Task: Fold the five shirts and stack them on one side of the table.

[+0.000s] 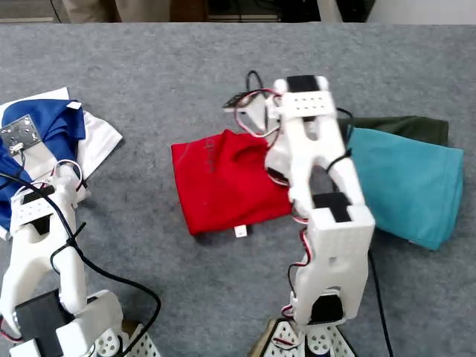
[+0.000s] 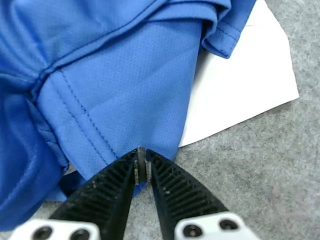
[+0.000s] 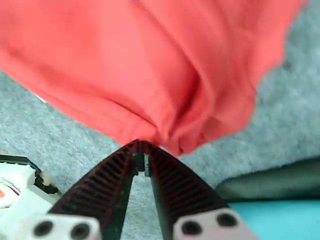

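On the tabletop (image 1: 149, 67) the red shirt (image 1: 223, 186) lies central, the right jaws shut just over its 3 o'clock edge. The blue shirt (image 1: 48, 123), at 9 o'clock, has the left jaws shut just over its hem. We judge both light and limp, best held by stitched hems.

**Jaws closed right at the blue hem**

The left gripper (image 2: 141, 167) has its tips pressed together against the edge of the blue shirt (image 2: 120, 85). That shirt lies rumpled over a white shirt (image 2: 240, 85), with grey table (image 2: 260, 170) beside them. I can't tell if any fabric is caught.
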Robot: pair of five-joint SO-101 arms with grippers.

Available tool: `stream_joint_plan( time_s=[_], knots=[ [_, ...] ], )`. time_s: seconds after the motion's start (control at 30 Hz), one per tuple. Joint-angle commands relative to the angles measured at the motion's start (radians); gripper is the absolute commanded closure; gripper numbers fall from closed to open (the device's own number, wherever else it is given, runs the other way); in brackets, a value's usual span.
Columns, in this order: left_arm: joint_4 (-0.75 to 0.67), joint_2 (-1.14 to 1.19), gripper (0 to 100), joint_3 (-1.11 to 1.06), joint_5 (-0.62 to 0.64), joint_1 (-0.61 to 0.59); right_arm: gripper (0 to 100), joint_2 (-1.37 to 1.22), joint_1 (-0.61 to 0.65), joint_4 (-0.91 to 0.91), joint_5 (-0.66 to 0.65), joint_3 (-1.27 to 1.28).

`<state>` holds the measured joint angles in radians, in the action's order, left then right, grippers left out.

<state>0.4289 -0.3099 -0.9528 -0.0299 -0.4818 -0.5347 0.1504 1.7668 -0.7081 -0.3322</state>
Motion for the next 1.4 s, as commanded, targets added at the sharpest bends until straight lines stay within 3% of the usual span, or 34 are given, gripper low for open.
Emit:
stream_joint_plan(
  time_s=[0.0, 0.3, 0.47, 0.7, 1.1, 1.37],
  knots=[
    [-0.014, -0.018, 98, 0.002, -0.011, 0.000, 99.0, 0.087, -0.022, 0.020, -0.005, -0.021],
    [-0.014, -0.018, 98, 0.002, -0.011, 0.000, 99.0, 0.119, 0.225, 0.017, 0.124, -0.139],
    [-0.014, -0.018, 98, 0.002, -0.011, 0.000, 99.0, 0.013, 0.288, 0.006, 0.143, -0.193],
    [-0.014, -0.018, 98, 0.002, -0.011, 0.000, 99.0, -0.179, 0.255, 0.000, 0.143, -0.432],
    [-0.014, -0.018, 98, 0.002, -0.011, 0.000, 98.8, -0.541, 0.036, 0.000, 0.138, -1.067],
    [-0.014, -0.018, 98, 0.002, -0.011, 0.002, 98.8, -0.587, 0.028, 0.020, 0.141, -1.334]
  ],
)
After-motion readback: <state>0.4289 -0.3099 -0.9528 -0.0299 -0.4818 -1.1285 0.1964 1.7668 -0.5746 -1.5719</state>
